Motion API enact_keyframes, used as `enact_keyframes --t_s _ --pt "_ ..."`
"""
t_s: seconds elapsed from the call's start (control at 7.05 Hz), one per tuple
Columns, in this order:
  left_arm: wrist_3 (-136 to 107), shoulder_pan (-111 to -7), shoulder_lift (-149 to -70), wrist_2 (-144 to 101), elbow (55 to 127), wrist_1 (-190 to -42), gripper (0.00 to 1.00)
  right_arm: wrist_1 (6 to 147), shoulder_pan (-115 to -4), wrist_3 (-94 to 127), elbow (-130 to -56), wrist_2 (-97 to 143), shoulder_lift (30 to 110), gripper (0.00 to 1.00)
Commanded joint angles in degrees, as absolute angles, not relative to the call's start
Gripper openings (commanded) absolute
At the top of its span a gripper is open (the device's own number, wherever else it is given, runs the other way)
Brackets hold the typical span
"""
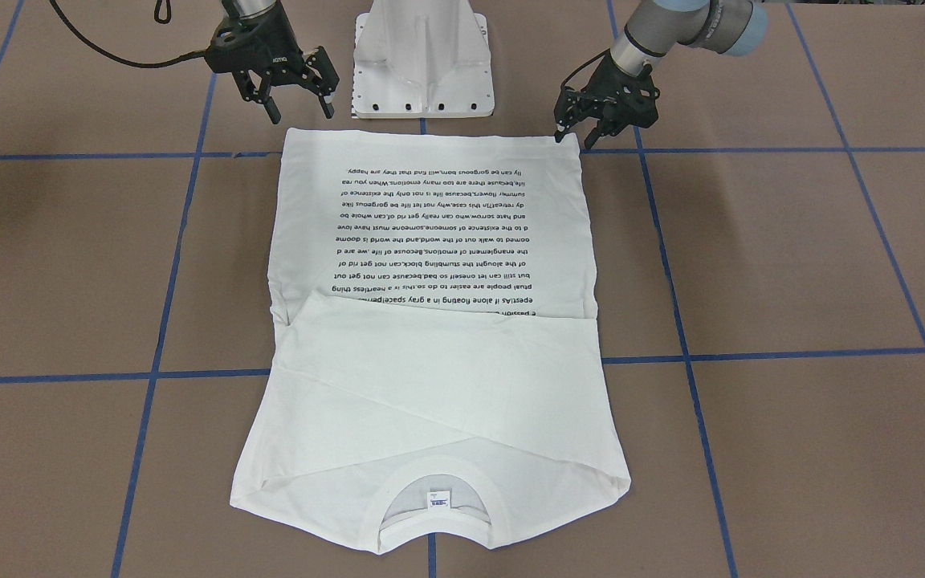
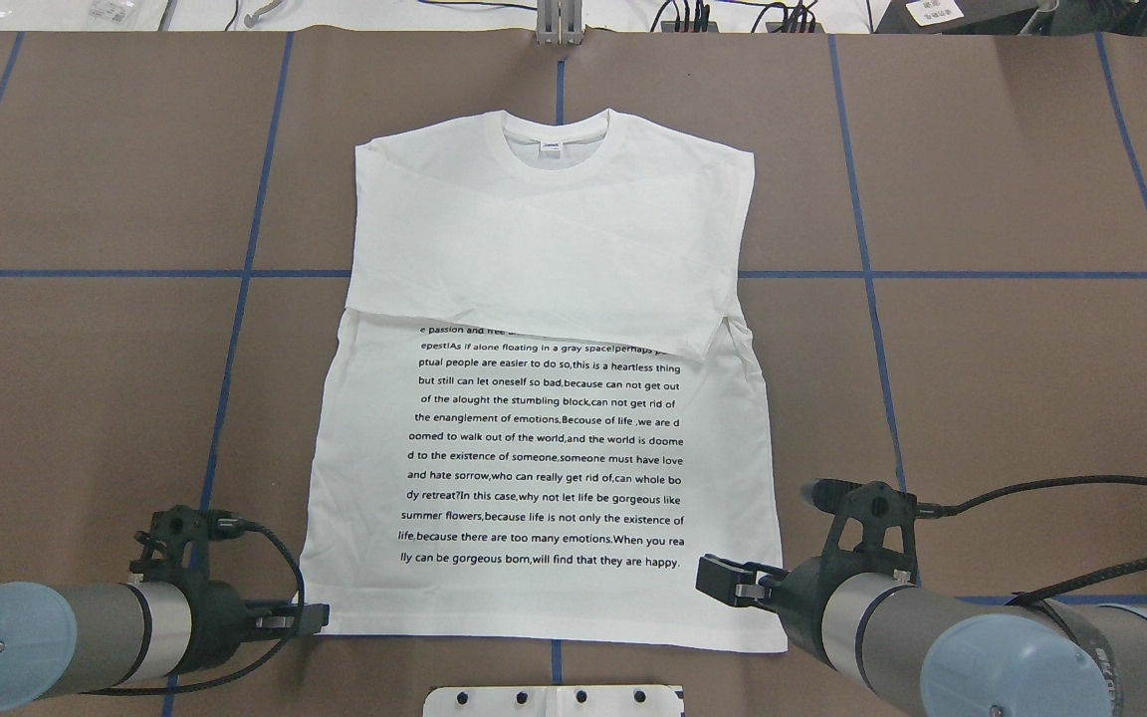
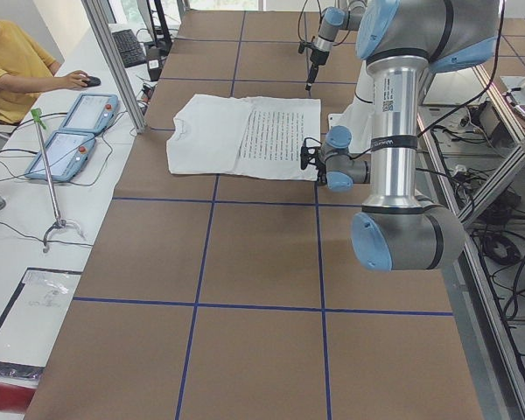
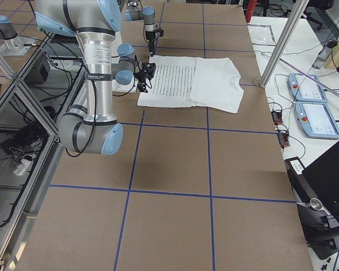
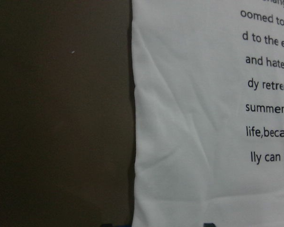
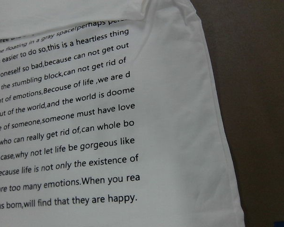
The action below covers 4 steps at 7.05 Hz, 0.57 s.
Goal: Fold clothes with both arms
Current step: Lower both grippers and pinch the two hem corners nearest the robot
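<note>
The white T-shirt (image 2: 554,229) lies flat on the brown table (image 2: 982,398), print side up. Its hem (image 2: 554,635) is the edge closest to both sets of fingers, and its collar (image 2: 562,149) is at the opposite end, well apart from them. The first folds look done. Both sleeves (image 2: 494,299) are turned in across the chest and overlap there, so the garment is a tidy rectangle, with the top lines of the printed text (image 2: 544,448) tucked under the sleeve edge. The body itself has not been folded, and lengthwise the shirt is at full spread. The left gripper (image 1: 579,132) sits at one hem corner. Its fingers are parted, and in the wrist view the shirt's side edge runs between the two dark tips, but whether they touch the cloth is unclear. The right gripper (image 1: 300,115) hangs just beside the other hem corner, slightly short of it. Its fingers are spread wide with nothing between them. Neither gripper has hold of the fabric. By this layout, the task is roughly midway. What appears to be left is pinching both hem corners and carrying the hem away from the fingers' present spot toward the collar, perhaps with one more fold after that to make a compact bundle.
</note>
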<state>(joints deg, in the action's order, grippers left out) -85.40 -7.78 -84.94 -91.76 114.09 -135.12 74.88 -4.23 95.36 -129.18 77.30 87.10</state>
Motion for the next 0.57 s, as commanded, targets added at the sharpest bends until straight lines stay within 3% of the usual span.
enact_keyframes --t_s 0.0,0.43 --pt "-85.52 -7.56 -85.25 -91.76 114.17 -135.09 0.41 74.88 -4.04 95.36 -128.94 76.82 87.1 1.0" --pt "-85.52 -7.3 -85.25 -91.76 114.17 -135.09 0.21 74.88 -3.43 95.36 -128.41 76.38 87.19 1.0"
